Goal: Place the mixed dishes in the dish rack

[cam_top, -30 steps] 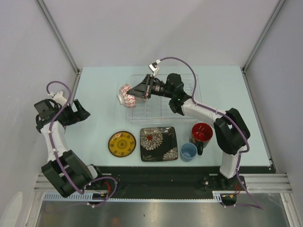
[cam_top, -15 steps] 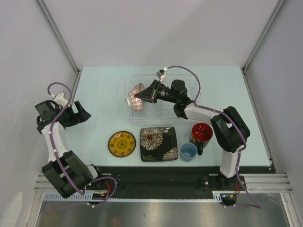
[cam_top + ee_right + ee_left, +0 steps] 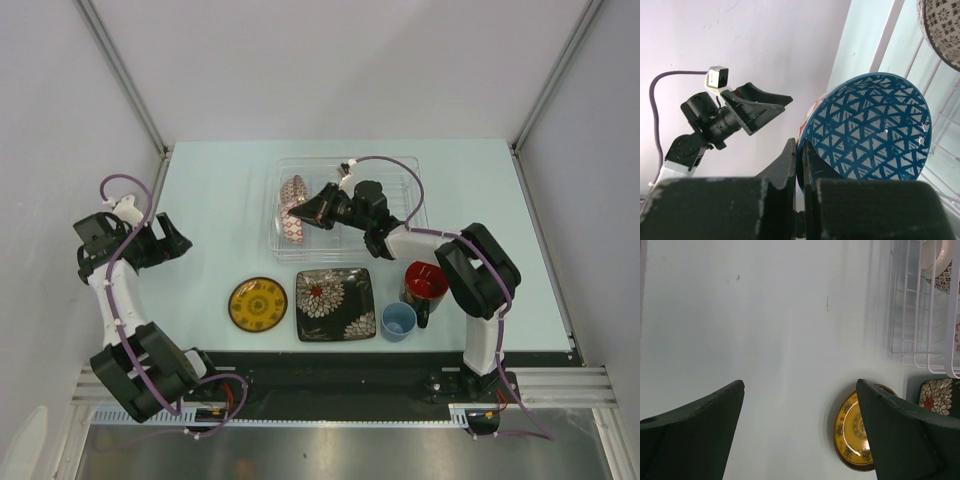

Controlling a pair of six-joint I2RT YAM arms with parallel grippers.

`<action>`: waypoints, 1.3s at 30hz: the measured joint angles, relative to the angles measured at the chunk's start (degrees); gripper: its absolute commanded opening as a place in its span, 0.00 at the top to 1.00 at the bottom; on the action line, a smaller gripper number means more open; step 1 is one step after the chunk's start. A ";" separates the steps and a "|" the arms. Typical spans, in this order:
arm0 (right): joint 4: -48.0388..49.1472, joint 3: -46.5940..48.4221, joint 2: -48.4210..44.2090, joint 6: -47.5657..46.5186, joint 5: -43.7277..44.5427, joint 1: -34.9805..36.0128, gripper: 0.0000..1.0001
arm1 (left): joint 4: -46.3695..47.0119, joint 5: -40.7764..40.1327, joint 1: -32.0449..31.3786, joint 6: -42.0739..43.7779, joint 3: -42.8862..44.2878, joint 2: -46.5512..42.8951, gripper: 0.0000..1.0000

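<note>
Six dishes logged, two at the rack and four loose on the counter [image 3: 210,190].

Right gripper [image 3: 800,150]: fingers pinched on the rim of the blue mosaic bowl [image 3: 865,130], one finger inside and one outside. The bowl was turned on edge, its triangle-patterned inside facing the wrist camera, and was held at the left end of the dish rack [image 3: 335,245]. Whether it rested on the wires could not be told.

The rack sat near the middle of the counter's far edge. The beige patterned bowl [image 3: 942,20] was in the same left end, close to the blue one. From overhead the two blurred together, so contact between them was possibly there but unconfirmed.

Left gripper [image 3: 800,382]: fingers spread wide with nothing between them, hovering over bare counter by the left edge, well apart from the rack.

Along the near edge, left to right:
- the yellow dark-rimmed saucer [image 3: 258,304], lying flat
- the black square floral plate [image 3: 335,304], flat, just beside the saucer
- the light-blue cup [image 3: 398,321], upright, at the plate's right corner
- the black mug [image 3: 427,283], upright with its red inside showing, just beyond the cup and close to the right arm
</note>
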 measured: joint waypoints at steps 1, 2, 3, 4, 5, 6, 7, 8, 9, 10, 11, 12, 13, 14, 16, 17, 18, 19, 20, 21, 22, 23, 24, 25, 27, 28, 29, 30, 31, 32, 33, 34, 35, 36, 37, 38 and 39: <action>-0.13 0.00 0.00 -0.22 0.46 0.00 1.00 | 0.00 0.02 0.00 0.00 0.00 -0.09 0.00; -0.26 0.00 0.00 -0.44 1.05 0.04 1.00 | 0.00 0.04 0.00 0.00 0.00 -0.20 0.00; -0.26 0.00 0.00 -0.70 1.68 0.17 1.00 | 0.00 0.04 0.00 0.00 0.00 -0.28 0.00; -0.44 0.00 0.00 -0.90 2.12 0.26 1.00 | 0.00 0.07 0.00 0.00 0.00 -0.37 0.00; -0.81 0.00 0.00 -1.22 2.60 0.31 1.00 | -0.04 0.07 0.00 0.00 0.00 -0.48 0.00; -1.27 0.00 0.00 -1.68 3.19 0.35 1.00 | -0.09 0.11 0.00 0.00 0.00 -0.59 0.00; -1.86 0.00 0.02 -1.95 3.67 0.39 1.00 | -0.13 0.15 0.00 0.00 0.00 -0.72 0.00; -2.43 0.00 0.09 -2.19 4.20 0.39 1.00 | -0.26 0.24 0.00 0.00 0.00 -0.90 0.00; -2.91 0.00 0.22 -2.45 4.66 0.39 1.00 | -0.33 0.26 0.00 0.00 0.00 -1.01 0.00; -3.28 0.00 0.37 -2.75 5.05 0.39 1.00 | -0.42 0.39 0.00 0.00 0.00 -1.11 0.00; -3.69 0.00 0.68 -3.02 5.57 0.42 1.00 | -0.44 0.57 0.00 0.00 0.00 -1.20 0.00; -4.22 0.00 0.96 -3.26 6.05 0.57 1.00 | -0.48 0.74 0.00 0.00 0.00 -1.29 0.00; -4.90 0.00 1.20 -3.45 6.43 0.63 1.00 | -0.57 0.87 0.00 0.00 0.00 -1.33 0.00; -5.51 0.00 1.53 -3.52 6.86 0.66 1.00 | -0.66 1.03 0.00 -0.02 0.00 -1.33 0.00; -6.12 0.00 2.27 -3.50 7.32 0.83 1.00 | -0.90 1.16 0.00 -0.02 0.00 -1.42 0.00; -6.29 0.00 2.58 -3.50 7.43 0.90 1.00 | -0.98 1.22 0.00 -0.04 0.00 -1.53 0.00; -6.36 0.00 2.91 -3.48 7.56 1.03 1.00 | -1.07 1.31 0.00 -0.04 0.00 -1.68 0.00; -5.92 0.00 3.13 -3.58 7.61 1.14 0.96 | -1.11 1.36 0.00 -0.04 0.00 -1.86 0.00; -5.92 0.00 3.13 -3.69 7.63 1.27 0.92 | -1.18 1.44 0.00 -0.07 0.00 -2.01 0.00; -5.88 0.00 3.13 -3.80 7.65 1.42 0.86 | -1.22 1.55 0.00 -0.07 0.00 -2.19 0.00; -5.84 0.00 3.15 -3.85 7.65 1.49 0.75 | -1.22 1.64 0.00 -0.07 0.00 -2.29 0.00; -5.86 0.00 3.15 -3.87 7.63 1.57 0.72 | -1.22 1.73 0.00 -0.07 0.00 -2.40 0.00; -5.88 0.00 3.15 -4.17 7.58 1.70 0.65 | -1.22 1.75 0.00 -0.07 0.00 -2.49 0.00; -6.01 0.00 3.17 -4.07 7.61 1.77 0.62 | -1.25 1.79 0.02 -0.07 0.00 -2.54 0.01; -6.27 0.00 3.17 -4.39 7.63 1.95 0.55 | -1.25 2.16 0.02 -0.07 0.00 -2.60 0.00; -6.40 0.00 3.17 -4.63 7.61 2.05 0.54 | -1.25 2.27 0.02 -0.07 0.00 -2.62 0.00; -6.67 0.00 3.17 -4.94 7.58 2.25 0.54 | -1.25 2.43 0.04 -0.09 0.00 -2.62 0.00; -6.93 0.00 3.17 -5.09 7.58 2.38 0.54 | -1.25 2.58 0.04 -0.09 0.00 -2.62 0.00; -7.34 0.00 3.15 -5.57 7.56 2.56 0.54 | -1.22 2.62 0.04 -0.09 0.00 -2.62 0.00; -7.85 0.00 3.15 -6.01 7.56 2.73 0.53 | -1.22 2.64 0.04 -0.09 0.00 -2.62 0.00; -8.59 0.00 3.08 -6.45 7.56 2.89 0.53 | -1.22 2.64 0.04 -0.11 0.00 -2.62 0.00; -9.46 0.00 2.95 -7.04 7.56 2.97 0.52 | -1.22 2.69 0.04 -0.13 0.00 -2.62 0.00; -10.69 0.00 2.62 -7.78 7.61 2.99 0.49 | -1.22 2.73 0.04 -0.13 0.00 -2.62 0.00; -11.72 0.00 2.16 -8.35 7.63 3.04 0.46 | -1.25 2.78 0.04 -0.13 0.00 -2.62 0.00; -13.44 0.00 1.27 -9.29 7.67 3.10 0.44 | -1.22 2.78 0.04 -0.13 0.00 -2.62 0.00; -15.28 -0.04 0.04 -10.34 7.87 3.10 0.38 | -1.22 2.80 0.04 -0.11 0.00 -2.62 0.00; -16.98 -0.04 -1.49 -11.39 8.15 3.10 0.36 | -1.22 2.80 0.04 -0.11 0.00 -2.62 0.00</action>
